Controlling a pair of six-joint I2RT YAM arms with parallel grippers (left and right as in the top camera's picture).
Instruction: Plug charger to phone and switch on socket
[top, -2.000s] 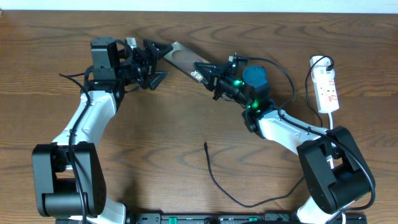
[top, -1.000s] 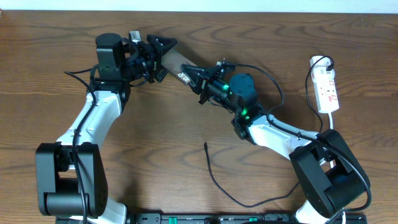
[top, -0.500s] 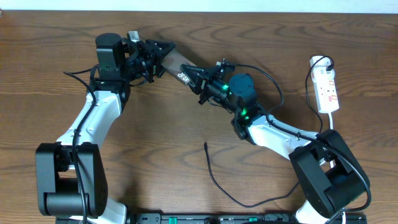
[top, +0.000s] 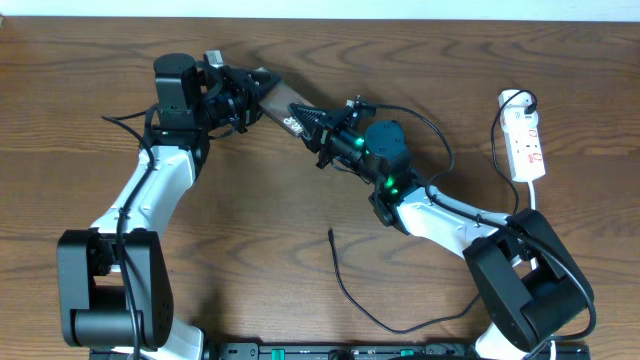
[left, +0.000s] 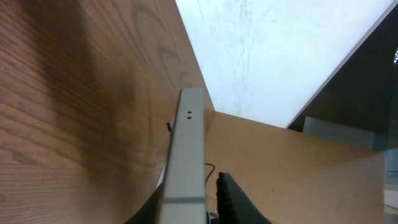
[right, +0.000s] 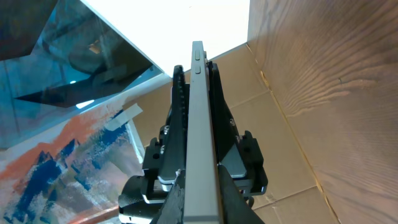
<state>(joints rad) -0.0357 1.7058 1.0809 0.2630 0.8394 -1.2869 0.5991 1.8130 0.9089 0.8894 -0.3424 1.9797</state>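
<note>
Overhead, right gripper (top: 314, 126) pinched the lettered phone (top: 281, 101); wrist views showed only its edge. Left gripper (top: 254, 92) flanked it, grip unclear.

One flat grey-brown phone (top: 281, 98), one thin black charger cable (top: 335, 262) and one white power strip (top: 527, 146) are sharing one wooden table (top: 250, 210) with two white-and-black robot arms, left arm (top: 150, 190) and right arm (top: 450, 215).

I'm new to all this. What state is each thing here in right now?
phone: held by the right tool, nothing plugged into it.
charger: lying loose on the table, its tip free.
socket: lying flat on the table; switch position too small to tell.
left tool: closing on the phone.
right tool: shut on the phone.
</note>
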